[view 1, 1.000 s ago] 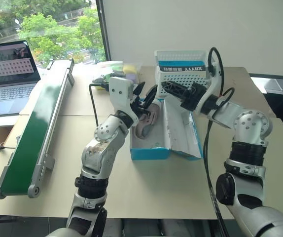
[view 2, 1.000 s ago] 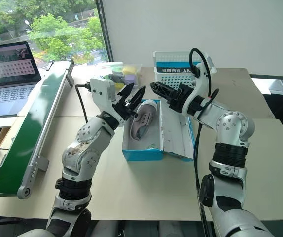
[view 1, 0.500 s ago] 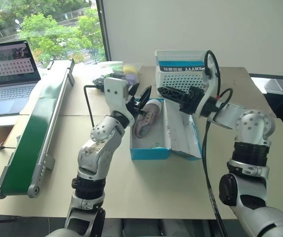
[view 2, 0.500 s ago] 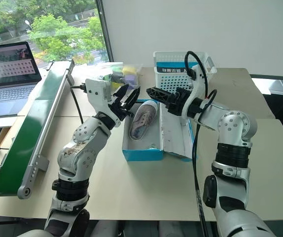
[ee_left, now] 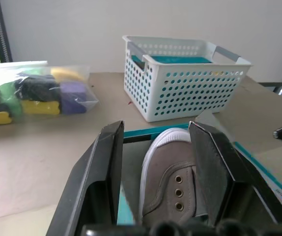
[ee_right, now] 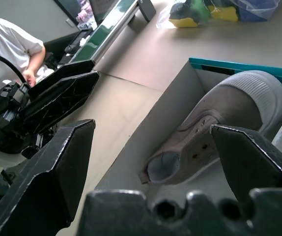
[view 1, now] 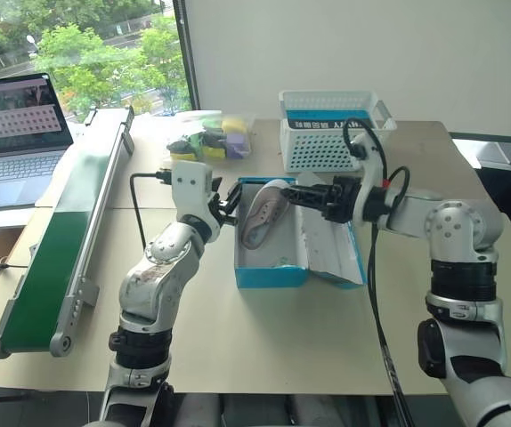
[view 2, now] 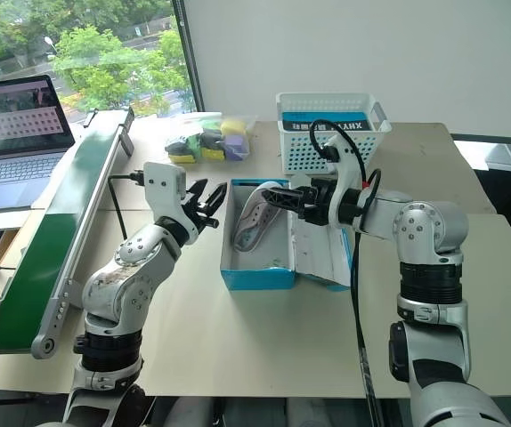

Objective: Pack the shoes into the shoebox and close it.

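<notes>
Left eye view shows that the left gripper (view 1: 231, 197) has backed off beside the shoebox (view 1: 273, 267), leaving one sneaker (view 1: 262, 213) leaning inside it, so I judge this shoe delivered; its fingers are half apart and empty, and the right gripper (view 2: 278, 195), wide open, hovers near the sneaker, holding nothing.

Silver-grey jointed metal arms with black bands at the joints, scuffed left forearm, white block on the left wrist, black ribbed two-finger left gripper (view 2: 204, 197) and right gripper (view 1: 296, 195), black cables looping from both wrists
</notes>
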`<state>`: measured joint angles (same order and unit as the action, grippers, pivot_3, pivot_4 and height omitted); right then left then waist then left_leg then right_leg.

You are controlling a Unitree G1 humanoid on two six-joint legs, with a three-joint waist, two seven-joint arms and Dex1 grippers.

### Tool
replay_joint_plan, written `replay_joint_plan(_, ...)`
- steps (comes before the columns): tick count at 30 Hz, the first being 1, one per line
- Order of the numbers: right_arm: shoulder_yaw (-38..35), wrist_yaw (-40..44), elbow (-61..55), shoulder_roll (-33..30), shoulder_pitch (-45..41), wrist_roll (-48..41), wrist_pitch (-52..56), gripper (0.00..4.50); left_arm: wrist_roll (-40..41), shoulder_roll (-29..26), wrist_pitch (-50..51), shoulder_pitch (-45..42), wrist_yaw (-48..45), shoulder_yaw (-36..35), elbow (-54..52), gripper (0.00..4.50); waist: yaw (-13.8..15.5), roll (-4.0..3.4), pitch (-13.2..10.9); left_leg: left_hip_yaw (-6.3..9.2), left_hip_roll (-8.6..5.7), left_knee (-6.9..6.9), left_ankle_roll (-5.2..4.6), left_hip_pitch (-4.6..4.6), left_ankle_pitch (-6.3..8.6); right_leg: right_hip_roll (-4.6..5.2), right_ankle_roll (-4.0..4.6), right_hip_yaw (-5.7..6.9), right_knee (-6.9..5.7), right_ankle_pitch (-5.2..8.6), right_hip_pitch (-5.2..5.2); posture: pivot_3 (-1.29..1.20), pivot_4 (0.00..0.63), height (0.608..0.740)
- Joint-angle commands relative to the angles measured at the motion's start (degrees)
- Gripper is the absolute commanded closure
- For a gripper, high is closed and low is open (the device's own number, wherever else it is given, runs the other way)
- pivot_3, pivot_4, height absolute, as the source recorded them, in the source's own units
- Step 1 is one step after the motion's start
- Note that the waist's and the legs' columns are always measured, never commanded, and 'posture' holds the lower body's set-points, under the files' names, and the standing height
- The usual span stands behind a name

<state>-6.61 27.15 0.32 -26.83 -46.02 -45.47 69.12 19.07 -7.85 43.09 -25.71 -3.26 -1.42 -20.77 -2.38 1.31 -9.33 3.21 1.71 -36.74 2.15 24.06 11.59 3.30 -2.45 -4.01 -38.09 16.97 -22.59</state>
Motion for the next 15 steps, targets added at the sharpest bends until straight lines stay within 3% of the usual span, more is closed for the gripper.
replay_joint_plan(1, 3.1, 2.5, 1.7, -0.9, -2.0, 4.6, -5.4, 0.00, -0.8, -1.1, 1.0, 0.2, 1.2, -2.0, -3.8, 2.30, 0.0, 0.00, 0.0, -0.01, 0.00, 0.00, 0.00, -0.01, 0.00, 0.00, 0.00, 0.00, 0.00, 0.00, 0.00, 0.00, 0.150, 0.740)
replay_joint_plan(9, 7.3, 7.5, 6.0, -1.4, -5.0, 11.6, -12.3, 0.00, -0.2, -2.4, 1.9, 0.8, -0.1, -2.6, -6.0, 2.30, 0.1, 0.00, 0.0, 0.00, 0.00, 0.00, 0.00, 0.00, 0.00, 0.01, 0.00, 0.01, 0.01, 0.00, 0.00, 0.00, 0.150, 0.740)
replay_joint_plan(15, 9.3, 14.1, 1.6, -3.1, -6.7, 11.9, -13.9, 0.00, -0.4, -2.4, 2.5, 1.1, 0.0, -2.9, -6.6, 2.30, 0.2, 0.00, 0.0, 0.00, 0.00, 0.00, 0.01, 0.01, 0.00, 0.01, 0.00, 0.01, 0.00, 0.00, 0.00, 0.00, 0.150, 0.740)
